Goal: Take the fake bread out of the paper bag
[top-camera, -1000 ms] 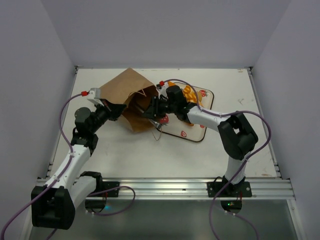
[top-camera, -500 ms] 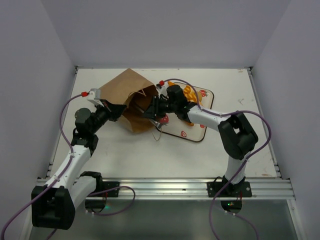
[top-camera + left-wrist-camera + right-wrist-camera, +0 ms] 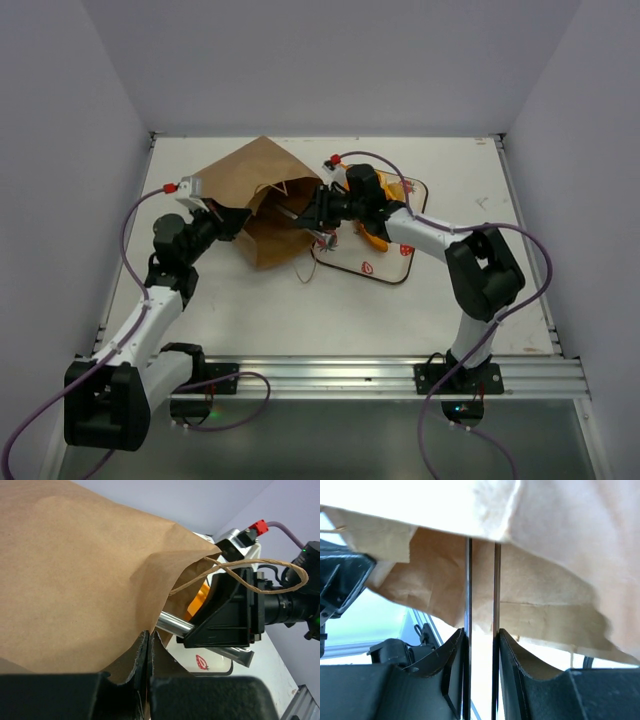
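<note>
Right gripper in bag mouth, hold hidden, left gripper pinching paper bag rim

looks like a robotics lab cell: plain pale grey walls boxing a flat white tabletop, silver aluminium mounting rail at 6 o'clock.

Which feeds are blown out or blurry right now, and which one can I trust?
Right wrist: overexposed, the paper bag bleaches to white along the top. Left wrist: the bag is evenly lit and sharp, but the left claw at the bottom is dark and blurred. Top external: soft even light, no glare, so trust that one.
</note>
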Controlling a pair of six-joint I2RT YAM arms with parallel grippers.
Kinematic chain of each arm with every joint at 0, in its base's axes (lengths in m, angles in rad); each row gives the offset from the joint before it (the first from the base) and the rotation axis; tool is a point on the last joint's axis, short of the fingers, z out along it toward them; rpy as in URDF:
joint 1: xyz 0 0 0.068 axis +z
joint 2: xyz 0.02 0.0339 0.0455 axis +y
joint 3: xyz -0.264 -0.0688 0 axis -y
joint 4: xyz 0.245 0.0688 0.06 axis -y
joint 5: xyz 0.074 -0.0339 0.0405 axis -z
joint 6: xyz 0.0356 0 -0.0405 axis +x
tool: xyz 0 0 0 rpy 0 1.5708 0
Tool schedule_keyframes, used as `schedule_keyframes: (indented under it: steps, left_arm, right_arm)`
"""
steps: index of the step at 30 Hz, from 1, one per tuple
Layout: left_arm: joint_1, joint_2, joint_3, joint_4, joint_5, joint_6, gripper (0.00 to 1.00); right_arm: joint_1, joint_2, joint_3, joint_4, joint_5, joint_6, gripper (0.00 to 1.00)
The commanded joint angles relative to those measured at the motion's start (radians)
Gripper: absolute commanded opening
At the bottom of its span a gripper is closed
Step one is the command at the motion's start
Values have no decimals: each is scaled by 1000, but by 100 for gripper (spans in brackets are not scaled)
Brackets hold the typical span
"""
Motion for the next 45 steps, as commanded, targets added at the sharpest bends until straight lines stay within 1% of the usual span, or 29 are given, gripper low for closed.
schedule_keyframes:
  steps: [1, 7, 15, 20, 24, 27, 28, 30, 34, 38, 43, 45]
  left_arm:
    - [14, 13, 29, 62, -59, 30, 2]
    - [20, 44, 46, 76, -71, 34, 2]
    - [23, 81, 66, 105, -83, 42, 2]
    - [29, 94, 70, 102, -88, 61, 2]
    - [37, 91, 83, 80, -96, 93, 2]
    - [42, 94, 89, 77, -99, 108, 2]
    - [42, 96, 90, 76, -97, 111, 2]
    - [43, 97, 93, 77, -97, 116, 2]
    - [45, 96, 102, 71, -100, 133, 2]
    - [49, 90, 122, 30, -106, 180, 2]
    - [55, 70, 132, -23, -140, 251, 2]
    - [58, 53, 126, -35, -160, 271, 2]
  right_arm:
    - [-19, -76, -6, 36, -34, -27, 0]
    - [-50, -96, -6, -40, -74, -85, 0]
    - [-59, -142, -17, -155, -106, -171, 0]
    - [-96, -184, -3, -244, -132, -227, 0]
    - [-142, -229, -8, -332, -181, -283, 0]
    - [-172, -247, -15, -411, -223, -345, 0]
    - [-184, -255, -20, -431, -236, -390, 0]
    - [-201, -284, -32, -485, -247, -457, 0]
    - [-246, -342, -44, -543, -266, -533, 0]
    - [-286, -410, -34, -655, -272, -646, 0]
    - [-376, -507, -34, -770, -298, -775, 0]
    - [-427, -551, -34, -850, -313, -827, 0]
